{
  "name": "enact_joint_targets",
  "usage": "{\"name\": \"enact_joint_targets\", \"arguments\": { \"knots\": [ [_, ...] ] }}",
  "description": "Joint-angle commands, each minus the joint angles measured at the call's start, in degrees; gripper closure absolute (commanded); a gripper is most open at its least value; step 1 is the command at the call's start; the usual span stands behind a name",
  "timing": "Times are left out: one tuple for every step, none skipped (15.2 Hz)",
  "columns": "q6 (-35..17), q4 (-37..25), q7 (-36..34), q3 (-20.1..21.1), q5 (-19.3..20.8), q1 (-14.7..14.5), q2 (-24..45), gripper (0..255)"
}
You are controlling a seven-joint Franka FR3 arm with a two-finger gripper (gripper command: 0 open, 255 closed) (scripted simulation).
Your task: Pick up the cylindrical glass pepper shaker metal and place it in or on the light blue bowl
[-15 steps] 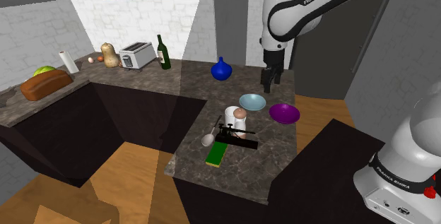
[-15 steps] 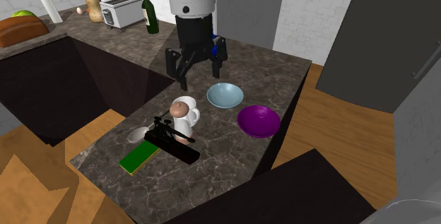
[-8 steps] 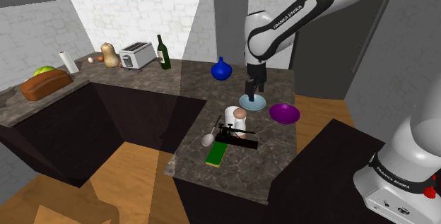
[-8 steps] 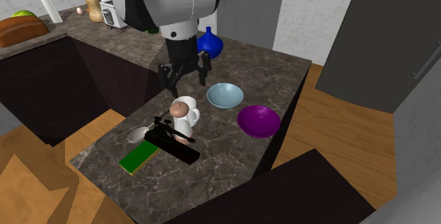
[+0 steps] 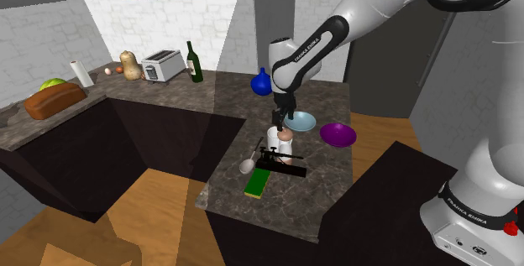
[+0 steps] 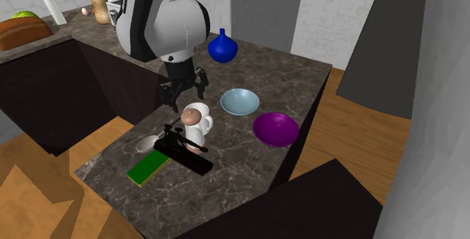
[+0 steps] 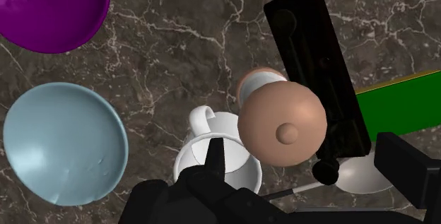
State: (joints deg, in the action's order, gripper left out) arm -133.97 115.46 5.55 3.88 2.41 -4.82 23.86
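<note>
Shoulder view: my jaws hung over the pepper shaker [image 5: 285,135], which stood on the table [image 5: 332,176] just beside the white mug [image 5: 275,138].

Second exterior view: jaws spread, gripping nothing, presumably to straddle it.

Wrist view: shaker upright, long axis vertical, cap facing me. The light blue bowl [image 7: 62,143] lay beyond the mug.

White arm [image 5: 378,4]: rounded tubular links, dark bands at the joints. White "FRANKA EMIKA" lettering [image 5: 306,49] on the forearm link, repeated on the white base [image 5: 483,172]. Small red mark [image 5: 512,229] on the base. All-black two-finger gripper [image 5: 280,122].
</note>
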Motion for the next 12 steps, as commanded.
{"name": "enact_joint_targets", "arguments": {
  "knots": [
    [-0.37, -3.73, -0.14, -0.11, 0.66, -0.46, 3.98, 0],
    [-0.98, -3.62, -0.17, -0.15, 0.70, -0.48, 4.48, 0],
    [-1.59, -3.52, -0.21, -0.19, 0.76, -0.51, 4.99, 0],
    [-2.19, -3.43, -0.24, -0.23, 0.81, -0.53, 5.51, 0],
    [-2.80, -3.34, -0.28, -0.27, 0.86, -0.55, 6.02, 0],
    [-3.38, -3.30, -0.31, -0.31, 0.92, -0.57, 6.57, 0],
    [-3.98, -3.23, -0.35, -0.35, 0.97, -0.59, 7.10, 0],
    [-4.56, -3.21, -0.38, -0.39, 1.03, -0.62, 7.66, 0],
    [-4.90, -3.18, -0.40, -0.41, 1.06, -0.63, 7.97, 0],
    [-4.89, -3.19, -0.40, -0.41, 1.06, -0.63, 7.97, 0],
    [-4.89, -3.19, -0.40, -0.41, 1.06, -0.63, 7.98, 0],
    [-4.89, -3.19, -0.40, -0.41, 1.06, -0.63, 7.98, 0]
  ]
}}
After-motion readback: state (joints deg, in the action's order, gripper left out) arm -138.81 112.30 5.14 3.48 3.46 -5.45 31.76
